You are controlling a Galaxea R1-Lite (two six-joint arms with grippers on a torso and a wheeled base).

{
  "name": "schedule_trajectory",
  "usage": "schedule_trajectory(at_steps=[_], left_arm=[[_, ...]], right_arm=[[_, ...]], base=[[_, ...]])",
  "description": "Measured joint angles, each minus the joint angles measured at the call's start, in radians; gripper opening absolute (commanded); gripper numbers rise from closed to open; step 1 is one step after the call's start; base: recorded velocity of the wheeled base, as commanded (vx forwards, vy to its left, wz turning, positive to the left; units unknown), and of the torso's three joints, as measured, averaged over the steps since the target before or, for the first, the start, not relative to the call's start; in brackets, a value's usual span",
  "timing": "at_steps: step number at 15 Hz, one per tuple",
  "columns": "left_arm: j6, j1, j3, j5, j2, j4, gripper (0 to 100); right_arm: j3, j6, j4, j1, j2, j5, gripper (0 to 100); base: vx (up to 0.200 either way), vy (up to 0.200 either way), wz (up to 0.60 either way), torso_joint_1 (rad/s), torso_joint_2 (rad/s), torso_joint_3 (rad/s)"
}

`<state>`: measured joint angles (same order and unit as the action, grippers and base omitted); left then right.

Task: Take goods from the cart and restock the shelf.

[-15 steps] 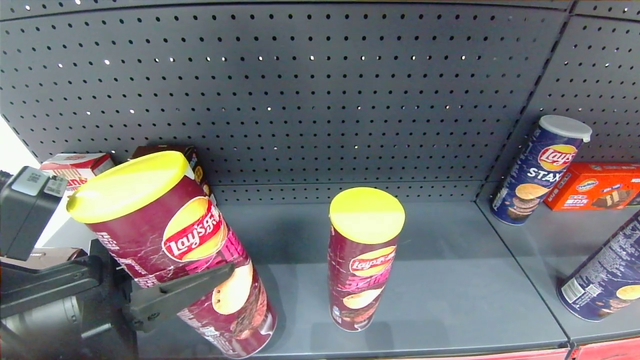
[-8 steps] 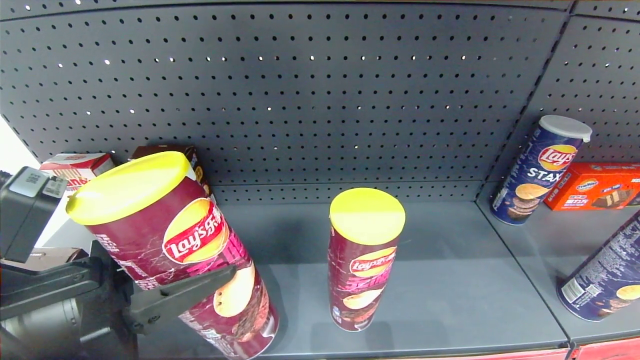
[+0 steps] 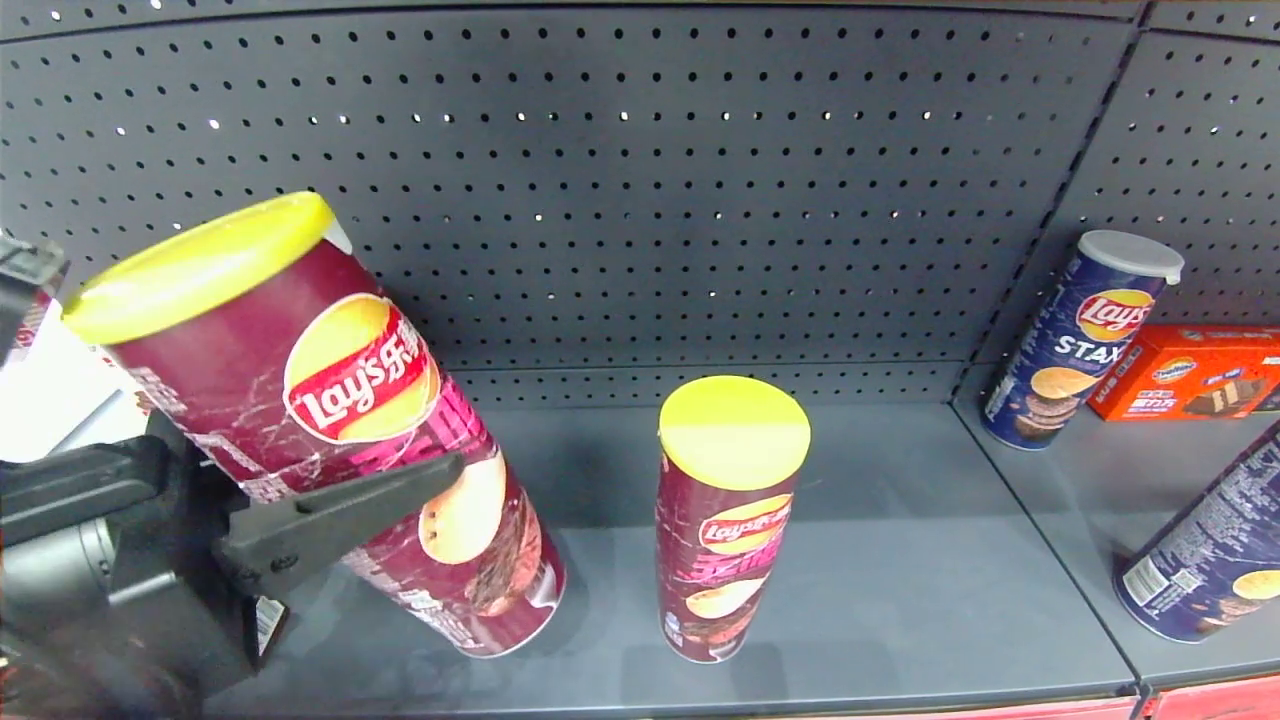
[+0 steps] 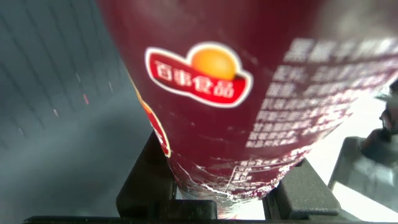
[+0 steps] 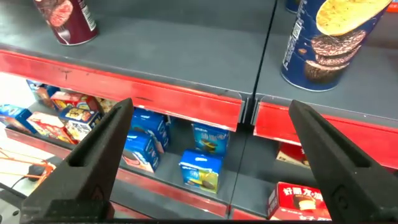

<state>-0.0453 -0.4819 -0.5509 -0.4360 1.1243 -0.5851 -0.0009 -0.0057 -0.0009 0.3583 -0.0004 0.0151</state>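
Canister [image 3: 330,430] leans, yellow lid [image 3: 195,265] up and leftward.

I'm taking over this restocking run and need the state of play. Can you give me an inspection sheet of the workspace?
Surface: grey shelf with a red front edge.
Job's things: tilted can, maroon with a yellow lid, held at mid-body; whether its base touches the shelf is unclear. Upright can of the same kind stands apart from it on the shelf.
Clutter: far blue can, near blue can and orange box in the next bay.
Tools: left tool shut on the tilted can; right tool open, holding nothing, before the shelf edge.
Cables: possibly an orange cord low down; unclear.
Surroundings: pegboard behind; boxes on the lower shelf.
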Motion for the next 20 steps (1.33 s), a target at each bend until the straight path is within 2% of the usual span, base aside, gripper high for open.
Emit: schedule_trajectory(at_steps=[2,3,5,6,8,9,13,16,18,20], left_arm=[[0.0,0.003,-0.058,0.0,0.014,0.042,0],[0.0,0.006,-0.122,0.001,0.027,0.083,0],[0.006,0.015,-0.241,0.0,0.058,0.238,0],[0.026,0.018,-0.278,0.0,0.076,0.26,0],[0.12,0.024,-0.3,0.001,0.112,0.269,0],[0.143,0.031,-0.306,0.0,0.135,0.271,0],[0.211,0.044,-0.34,-0.008,0.269,0.247,0],[0.226,0.049,-0.413,-0.019,0.393,0.215,0],[0.272,0.048,-0.465,-0.027,0.477,0.188,0],[0.305,0.047,-0.508,-0.08,0.549,0.184,0]], right_arm=[[0.0,0.0,0.0,0.0,0.0,0.0,100],[0.0,0.0,0.0,0.0,0.0,0.0,100],[0.0,0.0,0.0,0.001,0.0,0.0,100],[0.0,0.0,0.0,0.0,0.0,0.0,100],[0.0,0.0,0.0,0.0,0.0,0.0,100],[0.0,0.0,0.0,0.0,0.0,0.0,100],[0.0,0.0,0.0,0.0,-0.001,0.0,100],[0.001,0.0,0.0,0.001,-0.001,0.0,100],[0.0,0.0,0.0,0.0,-0.001,0.0,100],[0.0,0.0,0.0,0.0,-0.001,0.0,100]], base=[[0.0,0.0,0.0,0.0,0.0,0.0],[0.0,0.0,0.0,0.0,0.0,0.0],[0.0,0.0,0.0,0.0,0.0,0.0],[0.0,0.0,0.0,0.0,0.0,0.0],[0.0,0.0,0.0,0.0,0.0,0.0],[0.0,0.0,0.0,0.0,0.0,0.0],[0.0,0.0,0.0,0.0,0.0,0.0],[0.0,0.0,0.0,0.0,0.0,0.0],[0.0,0.0,0.0,0.0,0.0,0.0],[0.0,0.0,0.0,0.0,0.0,0.0]])
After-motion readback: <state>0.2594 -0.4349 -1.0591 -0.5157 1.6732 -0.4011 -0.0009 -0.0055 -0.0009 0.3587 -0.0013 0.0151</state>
